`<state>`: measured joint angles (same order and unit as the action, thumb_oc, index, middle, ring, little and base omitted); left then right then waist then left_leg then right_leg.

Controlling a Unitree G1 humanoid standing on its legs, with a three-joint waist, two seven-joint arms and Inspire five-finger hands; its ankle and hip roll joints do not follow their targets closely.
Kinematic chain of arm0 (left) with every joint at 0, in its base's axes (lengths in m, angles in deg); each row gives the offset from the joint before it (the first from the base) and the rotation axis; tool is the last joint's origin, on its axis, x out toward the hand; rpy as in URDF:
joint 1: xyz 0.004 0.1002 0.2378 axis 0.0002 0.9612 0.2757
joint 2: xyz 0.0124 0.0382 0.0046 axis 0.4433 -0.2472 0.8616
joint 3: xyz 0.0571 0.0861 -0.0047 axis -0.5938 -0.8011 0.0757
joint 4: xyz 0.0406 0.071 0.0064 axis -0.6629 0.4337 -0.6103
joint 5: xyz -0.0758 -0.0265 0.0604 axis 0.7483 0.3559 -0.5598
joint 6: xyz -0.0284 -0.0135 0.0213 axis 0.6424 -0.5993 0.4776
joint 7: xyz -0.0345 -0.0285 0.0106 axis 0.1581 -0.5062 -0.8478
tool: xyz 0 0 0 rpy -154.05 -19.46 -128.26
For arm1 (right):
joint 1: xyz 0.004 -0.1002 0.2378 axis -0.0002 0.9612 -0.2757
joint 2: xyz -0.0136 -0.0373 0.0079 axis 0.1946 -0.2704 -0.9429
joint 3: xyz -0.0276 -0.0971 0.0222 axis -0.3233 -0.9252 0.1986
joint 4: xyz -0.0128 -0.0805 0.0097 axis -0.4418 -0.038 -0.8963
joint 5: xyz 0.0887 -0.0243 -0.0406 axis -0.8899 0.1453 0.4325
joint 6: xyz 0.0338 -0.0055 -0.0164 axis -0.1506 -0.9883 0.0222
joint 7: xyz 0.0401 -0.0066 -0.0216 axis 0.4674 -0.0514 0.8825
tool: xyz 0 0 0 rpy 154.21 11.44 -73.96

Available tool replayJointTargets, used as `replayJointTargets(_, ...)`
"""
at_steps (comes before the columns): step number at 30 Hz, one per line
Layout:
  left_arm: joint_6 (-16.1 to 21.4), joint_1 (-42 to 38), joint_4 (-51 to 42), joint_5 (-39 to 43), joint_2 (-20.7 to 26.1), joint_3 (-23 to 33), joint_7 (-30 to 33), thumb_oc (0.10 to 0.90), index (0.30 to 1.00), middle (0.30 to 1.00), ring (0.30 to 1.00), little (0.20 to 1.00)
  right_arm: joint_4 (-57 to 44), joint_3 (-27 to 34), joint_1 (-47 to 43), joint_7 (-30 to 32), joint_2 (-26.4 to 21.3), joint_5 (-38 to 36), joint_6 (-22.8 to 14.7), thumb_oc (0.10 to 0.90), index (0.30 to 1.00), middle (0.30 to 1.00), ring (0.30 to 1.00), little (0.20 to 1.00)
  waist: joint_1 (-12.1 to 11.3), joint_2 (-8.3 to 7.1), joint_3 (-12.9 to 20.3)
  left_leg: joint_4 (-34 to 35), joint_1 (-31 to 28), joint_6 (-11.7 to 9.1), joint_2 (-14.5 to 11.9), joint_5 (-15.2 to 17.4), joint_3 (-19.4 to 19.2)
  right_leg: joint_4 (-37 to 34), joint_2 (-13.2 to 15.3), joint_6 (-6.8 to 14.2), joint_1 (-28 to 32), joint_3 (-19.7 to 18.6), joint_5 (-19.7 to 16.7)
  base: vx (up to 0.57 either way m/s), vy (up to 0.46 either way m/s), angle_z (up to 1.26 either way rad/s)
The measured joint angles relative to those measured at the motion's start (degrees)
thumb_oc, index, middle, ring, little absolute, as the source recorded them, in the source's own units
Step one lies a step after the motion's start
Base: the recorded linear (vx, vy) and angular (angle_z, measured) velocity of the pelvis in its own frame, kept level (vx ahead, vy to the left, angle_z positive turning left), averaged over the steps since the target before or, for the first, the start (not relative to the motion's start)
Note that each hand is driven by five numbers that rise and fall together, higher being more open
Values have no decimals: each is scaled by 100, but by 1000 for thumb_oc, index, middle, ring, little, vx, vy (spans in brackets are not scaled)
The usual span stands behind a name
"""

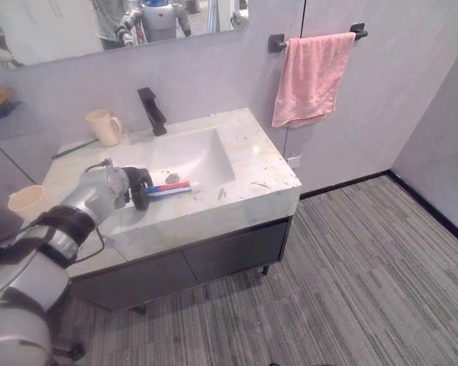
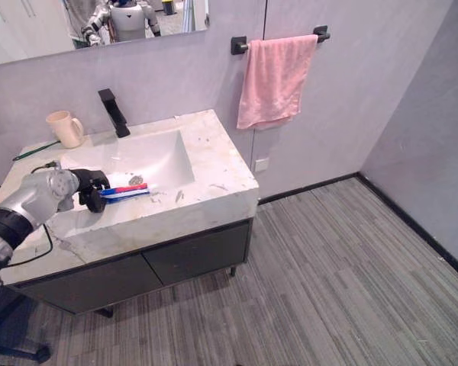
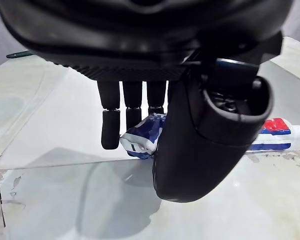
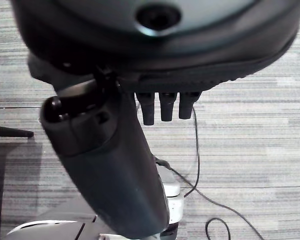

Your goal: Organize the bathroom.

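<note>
Toothpaste tube (image 1: 168, 188) lies flat on the counter's front ledge, right at the basin (image 1: 187, 156) edge, cap end pointing away from the left hand (image 1: 137, 187).

Left hand is at the tube's crimped end, fingers (image 3: 132, 107) hanging down nearly straight, thumb (image 3: 205, 145) on the near side. Tips look to touch the tube, but it's not clamped yet.

Risk: closing on just the flat tail could pivot the tube or nudge it into the basin. Slick marble won't help.

Right hand (image 4: 115, 165) hangs idle over the floor, fingers relaxed, holding nothing.

Cup (image 1: 103, 126) and faucet (image 1: 152, 111) stand at the back of the counter, well apart from the tube.
</note>
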<state>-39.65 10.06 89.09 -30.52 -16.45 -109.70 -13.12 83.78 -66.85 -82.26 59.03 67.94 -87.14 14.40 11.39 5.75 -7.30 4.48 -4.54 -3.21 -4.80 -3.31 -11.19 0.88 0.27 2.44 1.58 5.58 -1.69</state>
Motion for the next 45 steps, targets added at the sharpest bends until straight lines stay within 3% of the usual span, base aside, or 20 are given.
replayJointTargets(6, 12, 75, 30, 72, -31, 0, 295, 400, 300, 300, 300, 300, 2, -18, 47, -5, 4, 123, 2, 800, 900, 900, 900, 900, -5, -5, 4, -1, -2, 0, -2, 1, -8, 5, -3, -3, -4, -13, -2, 0, 0, 0)
replayJointTargets(10, 12, 285, 11, 651, -56, 65, 924, 400, 300, 300, 300, 300, 2, -97, 58, 11, 57, 120, 1, 800, 900, 900, 900, 900, -21, -60, 42, -1, -2, 1, -10, 1, -7, 3, -9, -17, 0, -10, -11, 16, -14, 1)
replayJointTargets(14, -118, 487, -286, 1206, -41, 344, 1146, 400, 300, 300, 300, 300, 10, -96, 95, 67, 132, 105, -12, 800, 900, 900, 900, 900, -57, -148, 91, 0, -11, 0, -12, 1, 12, -7, -11, -17, 28, 15, -11, 7, -8, 4)
replayJointTargets(17, -460, 605, -945, 1687, -43, 482, 1162, 400, 300, 300, 300, 300, 32, -78, 179, 170, 149, 98, -33, 800, 900, 900, 900, 900, -185, -266, 140, -1, -11, 1, -5, 1, 30, -8, -4, -13, 32, 19, -8, 0, 0, 0)
replayJointTargets(23, -1162, 700, -1941, 2150, -32, 769, 1080, 400, 300, 300, 300, 300, 134, 55, 218, 267, 146, -24, -125, 800, 900, 900, 900, 900, -215, -387, 149, -1, -12, 2, 5, 0, 53, -25, 4, 3, 51, 29, 0, 1, -1, 1)
replayJointTargets(28, -1377, 699, -2133, 2633, -13, 1130, 1173, 400, 300, 300, 300, 300, 168, 88, 272, 293, 147, -199, -124, 800, 900, 900, 900, 900, -197, -396, 147, 2, -11, 2, 8, 0, 71, -131, 0, 1, 137, 41, -36, 0, 0, 0)
replayJointTargets(36, -1523, 693, -2348, 3507, 635, 1400, 1615, 400, 300, 300, 300, 300, 107, 717, 262, 892, 84, -1037, -179, 800, 900, 900, 900, 900, -193, -535, 53, 27, -13, -2, 5, 3, 71, -232, -16, -29, 165, 42, -107, 0, 0, 0)
replayJointTargets(39, -1638, 687, -2346, 3828, 956, 1494, 1660, 400, 300, 300, 300, 300, -27, 1284, 274, 1226, -5, -1532, -307, 800, 900, 900, 900, 900, -190, -683, -37, 27, -26, -6, 7, 5, 68, -234, -22, -28, 164, 38, -109, 0, 0, 0)
replayJointTargets(45, -1787, 507, -2308, 4299, 1177, 1500, 1839, 400, 300, 300, 300, 300, -569, 2106, 367, 1640, -531, -2208, -611, 800, 900, 900, 900, 900, -183, -844, -130, 28, -38, -3, 23, 12, 39, -231, -5, 1, 166, 12, -129, 1, 3, -1)
